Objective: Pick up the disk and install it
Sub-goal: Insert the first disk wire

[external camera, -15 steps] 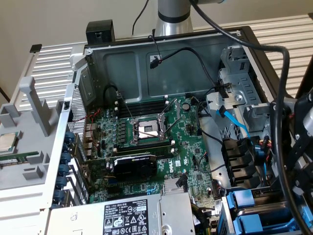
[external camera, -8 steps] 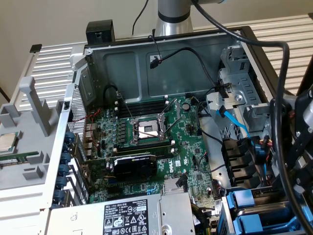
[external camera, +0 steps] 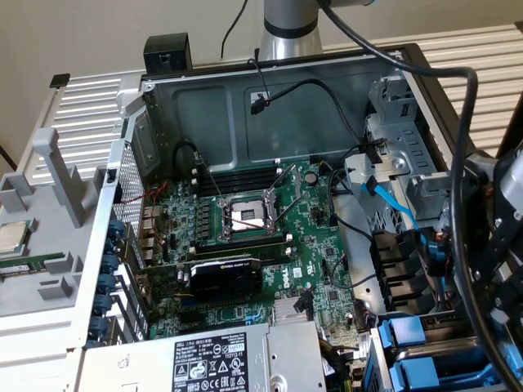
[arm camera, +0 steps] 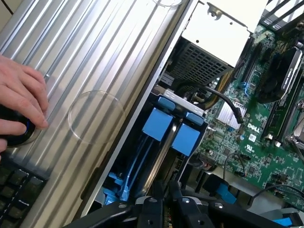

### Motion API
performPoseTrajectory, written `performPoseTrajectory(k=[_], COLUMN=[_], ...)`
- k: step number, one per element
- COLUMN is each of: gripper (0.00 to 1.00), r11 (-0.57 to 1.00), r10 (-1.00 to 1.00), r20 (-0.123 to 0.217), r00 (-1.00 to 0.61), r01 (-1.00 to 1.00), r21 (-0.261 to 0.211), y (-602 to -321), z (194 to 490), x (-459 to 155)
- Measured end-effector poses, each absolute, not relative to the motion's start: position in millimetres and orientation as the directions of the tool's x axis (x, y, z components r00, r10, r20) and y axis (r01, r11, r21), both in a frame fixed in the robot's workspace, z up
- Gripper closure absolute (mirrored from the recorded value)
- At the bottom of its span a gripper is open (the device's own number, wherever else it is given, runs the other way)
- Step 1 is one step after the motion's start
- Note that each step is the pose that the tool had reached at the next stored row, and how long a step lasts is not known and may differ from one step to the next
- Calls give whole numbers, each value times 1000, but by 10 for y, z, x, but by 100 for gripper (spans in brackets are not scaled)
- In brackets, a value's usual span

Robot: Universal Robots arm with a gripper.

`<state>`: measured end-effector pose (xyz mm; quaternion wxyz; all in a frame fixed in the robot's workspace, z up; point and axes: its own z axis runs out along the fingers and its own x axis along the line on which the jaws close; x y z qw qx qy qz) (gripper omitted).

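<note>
At the exterior view's right side of the computer case (external camera: pixel 163 106), over the drive bay (arm camera: pixel 116 183), the gripper (arm camera: pixel 164 209) hovers just beside the disk (arm camera: pixel 157 126) (identified by its blue frame; the printed label is hidden). Whether the gripper clasps the frame or merely stands over it cannot be told.

Likely faults: the frame may meet the bay's rails skewed and jam, since the slot looks narrow. The blue cable (external camera: pixel 392 204) near the bay could also be snagged by the arm.

Containers, from the exterior view's left to its right:
- The grey tray (external camera: pixel 49 286) holds the processor chip (external camera: pixel 12 237).
- The case holds the motherboard (external camera: pixel 327 245) with its open socket (external camera: pixel 245 216), the graphics card (external camera: pixel 225 278) and the power-supply box (external camera: pixel 204 359).
- The bay holds blue frames (external camera: pixel 402 331).

Outside the case, a person's hand (arm camera: pixel 19 99) rests on a black knob (arm camera: pixel 14 135) on the ribbed panel (arm camera: pixel 95 61).
</note>
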<state>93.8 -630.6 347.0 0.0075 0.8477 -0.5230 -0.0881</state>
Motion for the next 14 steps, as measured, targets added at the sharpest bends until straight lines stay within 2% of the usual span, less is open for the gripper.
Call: performPoseTrajectory(k=[4,7,14], gripper=[83,83,83], r11=[-446,-442,-437], r10=[-895,-897,-899], r20=[-87,-60,-40], r00=[438,438,436], r01=[-886,-886,-887], r21=[131,143,152], y=[-6271,-6247,-6211], z=[3469,3469,3469], x=[930,929,925])
